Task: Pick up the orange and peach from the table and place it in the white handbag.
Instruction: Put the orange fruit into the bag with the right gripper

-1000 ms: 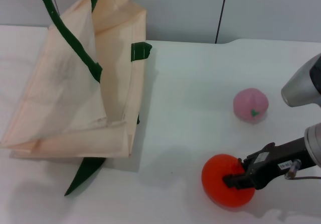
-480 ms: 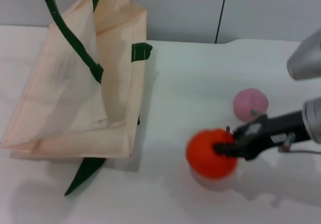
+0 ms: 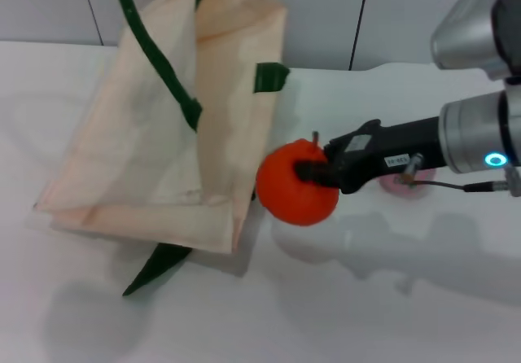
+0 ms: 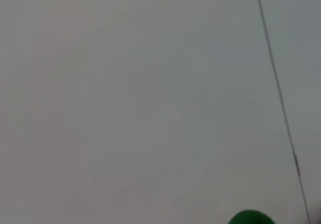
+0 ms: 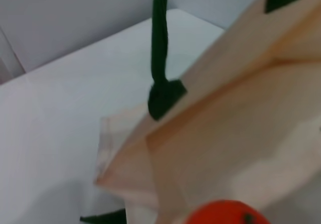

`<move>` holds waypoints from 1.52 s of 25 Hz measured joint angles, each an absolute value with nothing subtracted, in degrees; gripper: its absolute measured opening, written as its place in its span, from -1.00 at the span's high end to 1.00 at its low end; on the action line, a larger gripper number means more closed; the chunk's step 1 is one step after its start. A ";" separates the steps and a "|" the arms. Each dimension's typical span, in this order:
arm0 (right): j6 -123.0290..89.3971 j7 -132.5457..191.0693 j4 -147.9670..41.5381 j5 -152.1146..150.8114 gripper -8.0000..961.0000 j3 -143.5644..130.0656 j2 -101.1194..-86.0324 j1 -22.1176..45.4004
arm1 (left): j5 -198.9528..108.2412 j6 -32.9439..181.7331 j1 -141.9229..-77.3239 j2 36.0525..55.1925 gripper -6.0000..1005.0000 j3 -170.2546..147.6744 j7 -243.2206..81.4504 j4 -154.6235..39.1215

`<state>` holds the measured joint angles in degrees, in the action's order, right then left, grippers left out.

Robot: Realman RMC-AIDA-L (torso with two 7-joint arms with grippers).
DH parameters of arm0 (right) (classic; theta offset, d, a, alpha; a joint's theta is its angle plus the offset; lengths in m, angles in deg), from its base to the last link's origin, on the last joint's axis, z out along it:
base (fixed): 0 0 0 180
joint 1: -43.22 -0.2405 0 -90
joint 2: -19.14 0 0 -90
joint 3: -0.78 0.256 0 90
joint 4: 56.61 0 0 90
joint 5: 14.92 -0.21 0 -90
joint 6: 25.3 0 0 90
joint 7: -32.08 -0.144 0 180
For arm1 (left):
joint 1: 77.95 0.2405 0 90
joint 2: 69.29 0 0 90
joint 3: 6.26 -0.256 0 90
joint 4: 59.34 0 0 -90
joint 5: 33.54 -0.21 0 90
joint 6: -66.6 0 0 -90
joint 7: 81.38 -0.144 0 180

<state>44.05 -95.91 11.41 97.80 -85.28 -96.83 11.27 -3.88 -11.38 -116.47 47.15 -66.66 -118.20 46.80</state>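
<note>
My right gripper (image 3: 313,172) is shut on the orange (image 3: 286,190), a bright red-orange ball held above the table right beside the near corner of the white handbag (image 3: 163,151). The cream bag stands opened, and its dark green handles (image 3: 155,54) run up out of the head view. The right wrist view shows the orange (image 5: 225,213) just below the bag's mouth (image 5: 241,128). The pink peach (image 3: 396,186) lies on the table, mostly hidden behind my right arm. My left gripper is not visible; its wrist view shows only a grey wall and a green scrap (image 4: 251,218).
A loose green strap end (image 3: 159,267) lies on the white table (image 3: 98,314) in front of the bag. A grey wall with a dark vertical seam (image 3: 358,21) stands behind the table.
My right gripper has lifted the orange off the table and carried it left and away from me, up to the bag. The bag has shifted to the right.
</note>
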 joint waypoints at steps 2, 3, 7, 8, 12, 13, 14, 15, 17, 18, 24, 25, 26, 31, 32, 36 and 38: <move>42.60 -93.27 7.66 96.00 0.54 -85.28 -96.83 9.35 | -3.61 -11.33 -116.47 47.16 0.77 -67.24 -118.00 46.76; 41.89 -92.16 6.17 95.52 0.55 -85.34 -96.83 8.48 | -3.45 -11.33 -116.48 47.16 0.77 -67.45 -117.91 46.75; 38.74 -89.35 1.31 95.06 0.62 -85.46 -97.03 5.70 | -3.20 -10.91 -116.60 47.24 0.77 -69.10 -117.02 46.74; 38.12 -88.82 0.39 94.96 0.63 -85.48 -97.03 5.27 | -3.02 -10.67 -116.59 47.24 0.77 -69.54 -116.81 46.73; 35.58 -85.59 -3.64 93.48 0.68 -85.45 -96.93 3.35 | -1.57 -9.15 -116.20 47.24 0.77 -71.45 -116.19 46.65; 34.77 -84.65 -4.53 92.79 0.69 -85.44 -96.92 2.79 | -1.30 -9.04 -116.17 47.27 0.77 -71.81 -116.08 46.60; 34.21 -83.91 -5.46 92.08 0.70 -85.44 -96.91 2.25 | -1.20 -9.02 -116.17 47.26 0.77 -72.08 -116.00 46.57; 33.79 -83.27 -6.26 91.26 0.71 -85.43 -96.90 1.67 | -1.14 -8.91 -116.16 47.27 0.77 -72.49 -115.88 46.46; 33.74 -82.54 -7.46 90.14 0.73 -85.44 -96.87 0.93 | -1.12 -8.51 -116.10 47.26 0.77 -73.70 -115.72 45.74; 33.84 -82.45 -7.65 89.84 0.74 -85.44 -96.84 0.70 | -1.12 -8.51 -116.10 47.26 0.77 -73.70 -115.72 45.74; 35.45 -83.08 -3.33 89.38 0.81 -85.53 -96.98 1.22 | -1.23 -8.36 -115.17 47.25 0.77 -74.13 -115.72 45.39; 35.45 -83.08 -3.33 89.38 0.82 -85.53 -96.98 1.22 | -1.22 -8.35 -115.14 47.25 0.77 -74.13 -115.72 45.40; 35.37 -83.07 -2.71 89.25 0.83 -85.53 -96.98 1.34 | -1.18 -8.33 -115.16 47.24 0.77 -74.13 -115.72 45.41; 34.00 -82.53 -3.28 89.15 0.83 -86.65 -97.05 0.37 | -0.42 -7.79 -115.89 47.24 0.77 -75.01 -115.38 45.36; 33.78 -82.44 -3.60 89.14 0.83 -86.97 -97.05 0.18 | -0.37 -7.69 -115.91 47.24 0.77 -75.16 -115.31 45.36; 32.34 -80.91 -5.90 88.70 0.83 -87.67 -97.11 -0.78 | -0.33 -6.83 -116.04 47.24 0.77 -76.68 -114.85 45.34; 32.09 -79.80 -7.90 87.34 0.84 -88.00 -97.08 -1.78 | -0.32 -6.79 -116.14 47.25 0.77 -77.16 -114.62 45.44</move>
